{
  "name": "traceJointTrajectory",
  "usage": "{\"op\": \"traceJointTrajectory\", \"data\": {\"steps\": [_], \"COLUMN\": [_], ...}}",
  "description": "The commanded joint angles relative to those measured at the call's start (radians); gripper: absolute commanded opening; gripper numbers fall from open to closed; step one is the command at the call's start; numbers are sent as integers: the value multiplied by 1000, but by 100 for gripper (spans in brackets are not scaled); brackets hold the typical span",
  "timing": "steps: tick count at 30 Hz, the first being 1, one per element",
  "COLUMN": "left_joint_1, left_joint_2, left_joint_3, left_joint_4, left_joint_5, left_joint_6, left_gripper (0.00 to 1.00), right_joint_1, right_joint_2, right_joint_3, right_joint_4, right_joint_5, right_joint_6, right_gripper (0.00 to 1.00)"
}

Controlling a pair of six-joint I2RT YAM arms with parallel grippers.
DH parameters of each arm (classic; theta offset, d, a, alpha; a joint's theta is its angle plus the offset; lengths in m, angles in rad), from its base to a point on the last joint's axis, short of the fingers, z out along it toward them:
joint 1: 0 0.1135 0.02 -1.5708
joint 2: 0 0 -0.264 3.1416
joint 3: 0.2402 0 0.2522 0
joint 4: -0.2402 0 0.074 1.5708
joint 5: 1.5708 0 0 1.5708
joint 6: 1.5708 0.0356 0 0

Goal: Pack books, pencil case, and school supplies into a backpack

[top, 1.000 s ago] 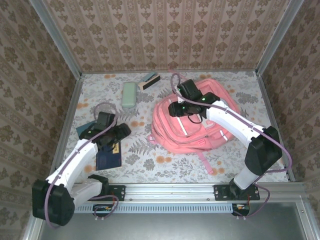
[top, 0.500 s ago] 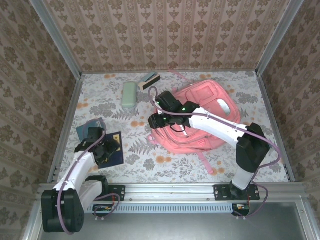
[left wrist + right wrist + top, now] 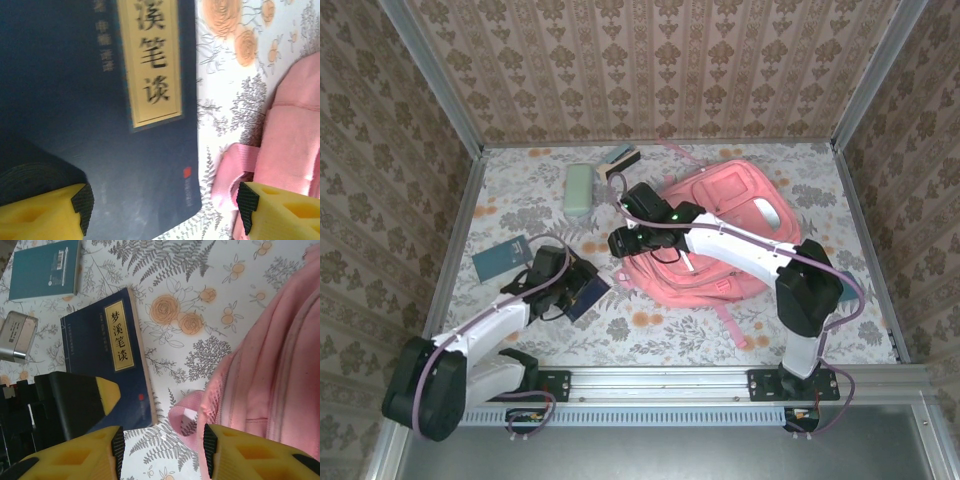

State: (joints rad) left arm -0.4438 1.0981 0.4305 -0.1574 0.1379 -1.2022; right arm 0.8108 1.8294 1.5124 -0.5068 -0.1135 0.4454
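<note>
The large pink fabric backpack lies flat on the floral tablecloth, and most other things sit to its left.

The right gripper hangs at the backpack's left edge. Its 2 yellow fingers are partly spread with only bare cloth and part of a pink strap showing between them, and it holds nothing.

Just left of that edge, across a narrow strip of cloth, 1 dark navy book with a yellow title label lies flat. A folded pink strap loop pokes out from the backpack toward the book's near corner, close to it but not touching.

The left gripper is spread wide above the book's near end. 1 black pad is over the cover and the other is past the book's right edge, by the backpack, so it grips nothing.

Farther left of the backpack lies a small flat teal booklet, with cloth between it and the navy book.

A pale mint-green oblong pencil case lies beyond the backpack's far-left corner. A short teal-and-dark block sits just beside the pencil case.

Bare cloth stretches between pencil case and booklet, and along the backpack's near side.
</note>
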Motion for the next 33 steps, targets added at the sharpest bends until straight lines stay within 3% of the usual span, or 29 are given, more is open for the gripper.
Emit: {"op": "traceJointTrajectory", "data": {"steps": [1, 9, 12, 18, 33], "left_joint_1": [0, 56, 79, 145, 157], "left_joint_2": [-14, -182, -231, -259, -183], "left_joint_3": [73, 40, 2, -89, -150], "left_joint_4": [-117, -383, -414, -320, -101], "left_joint_5": [-66, -145, -155, -100, -19], "left_joint_6": [29, 96, 118, 148, 178], "left_gripper": [79, 77, 76, 70, 64], "right_joint_1": [21, 64, 76, 87, 116], "right_joint_2": [51, 210, 267, 383, 528], "right_joint_3": [35, 144, 192, 275, 319], "right_joint_4": [31, 17, 10, -5, -25], "right_joint_5": [-37, -46, -41, -35, -45], "right_joint_6": [39, 6, -5, -26, -66], "right_gripper": [48, 47, 45, 43, 40]}}
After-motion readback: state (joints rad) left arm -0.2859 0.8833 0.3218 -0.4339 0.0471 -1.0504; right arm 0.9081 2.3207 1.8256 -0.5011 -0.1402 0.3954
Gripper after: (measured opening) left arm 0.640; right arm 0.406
